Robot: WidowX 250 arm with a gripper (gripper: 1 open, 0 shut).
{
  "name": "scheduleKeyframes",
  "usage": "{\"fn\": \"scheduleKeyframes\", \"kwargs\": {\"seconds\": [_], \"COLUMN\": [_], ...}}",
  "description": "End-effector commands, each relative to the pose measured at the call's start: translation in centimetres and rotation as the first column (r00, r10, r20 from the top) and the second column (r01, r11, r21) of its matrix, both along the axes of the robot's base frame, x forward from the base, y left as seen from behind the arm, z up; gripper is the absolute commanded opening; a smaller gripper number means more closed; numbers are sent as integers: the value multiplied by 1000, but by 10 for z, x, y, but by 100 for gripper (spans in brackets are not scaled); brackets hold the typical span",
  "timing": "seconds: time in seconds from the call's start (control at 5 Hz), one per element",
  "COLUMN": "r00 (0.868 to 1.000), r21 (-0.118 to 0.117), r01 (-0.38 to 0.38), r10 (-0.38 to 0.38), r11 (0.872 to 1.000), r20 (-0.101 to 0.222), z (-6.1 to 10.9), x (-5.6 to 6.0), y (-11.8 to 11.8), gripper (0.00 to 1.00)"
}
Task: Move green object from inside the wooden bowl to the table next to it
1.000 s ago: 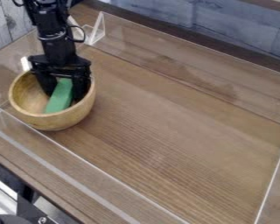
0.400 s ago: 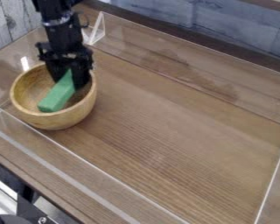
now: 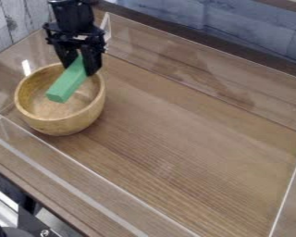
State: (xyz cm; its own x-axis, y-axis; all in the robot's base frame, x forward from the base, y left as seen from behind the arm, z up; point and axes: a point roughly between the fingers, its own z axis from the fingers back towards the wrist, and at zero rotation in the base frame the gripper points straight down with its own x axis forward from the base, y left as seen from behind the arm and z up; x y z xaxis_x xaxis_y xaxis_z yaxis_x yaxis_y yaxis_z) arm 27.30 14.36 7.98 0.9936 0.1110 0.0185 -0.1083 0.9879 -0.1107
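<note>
Currently 1 gripper (image 3: 80, 48), 1 green block (image 3: 67, 81), 1 bowl (image 3: 59, 98) and 1 table (image 3: 188, 120) are in view. Block hangs tilted from the gripper, its upper end btwn the fingers, the rest reaching down and toward the bowl's near left side. Gripper is part open, closed only as far as the block, w/ the block held. Block is over the round tan bowl; can't tell if its lower end is clear of the bowl. Bowl sits on the brown wood-grain table, at far left of the view.
</note>
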Motion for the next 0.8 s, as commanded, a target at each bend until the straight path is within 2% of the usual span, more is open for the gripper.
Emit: {"fn": "scheduleKeyframes", "kwargs": {"seconds": [0.0, 0.2, 0.4, 0.6], "r00": [993, 988, 980, 973], "r21": [47, 41, 34, 30], "r01": [50, 91, 152, 189], "r10": [-54, -96, -155, -191], "r11": [998, 995, 988, 982], "r20": [102, 120, 129, 131], "z": [35, 56, 68, 70], "x": [14, 18, 19, 20], "y": [-6, -7, -18, -43], "gripper": [0, 0, 0, 0]}}
